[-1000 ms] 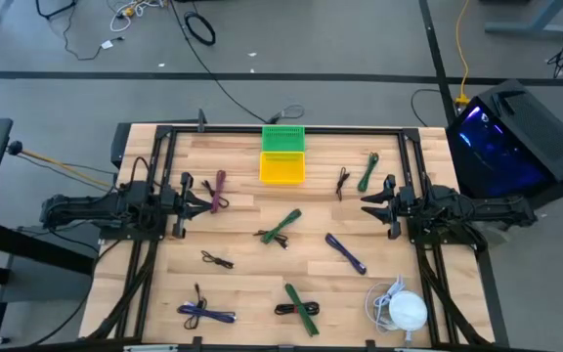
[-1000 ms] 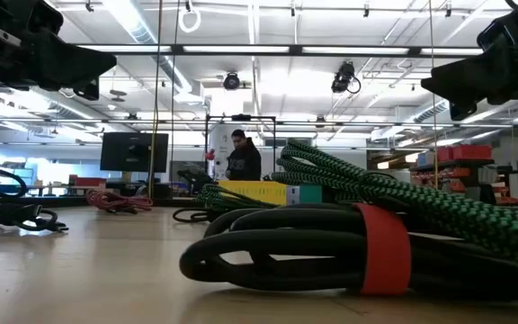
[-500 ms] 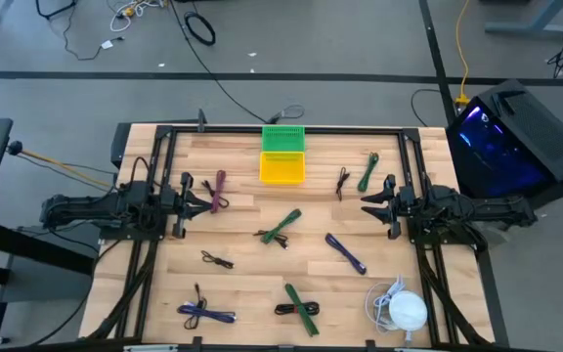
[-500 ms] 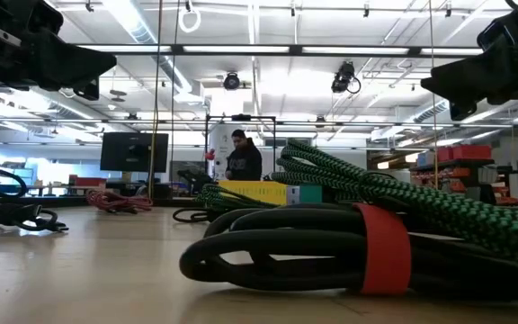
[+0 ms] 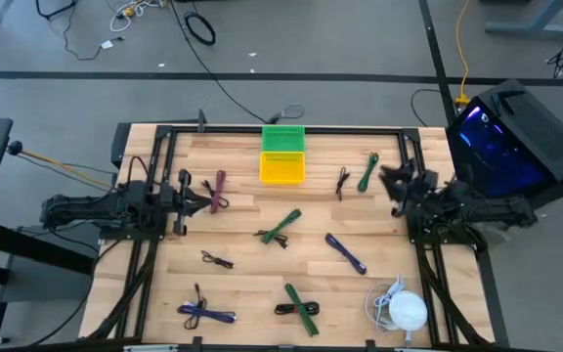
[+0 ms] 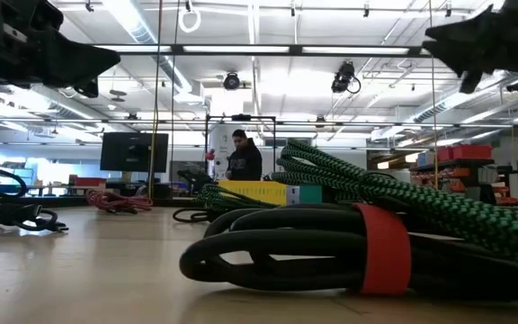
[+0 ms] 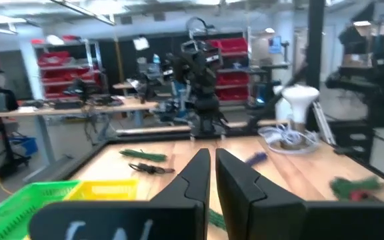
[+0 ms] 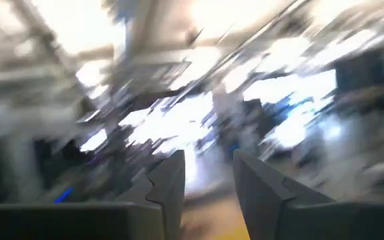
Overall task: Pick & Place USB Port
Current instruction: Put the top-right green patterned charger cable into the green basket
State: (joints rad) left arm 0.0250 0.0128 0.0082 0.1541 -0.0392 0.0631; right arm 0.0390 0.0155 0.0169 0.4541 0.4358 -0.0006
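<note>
Right claw (image 5: 387,177) spread and empty above the bench's (image 5: 252,284) right edge, left claw (image 5: 206,198) nearly pressed together, empty, near the left edge.

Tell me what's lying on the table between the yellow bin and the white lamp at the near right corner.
In the high view, between the yellow bin and the white lamp lie green and black cable bundles and a purple cable.

Two dark jointed arms (image 5: 96,210) — matte, angular fingers (image 7: 195,180)
</note>
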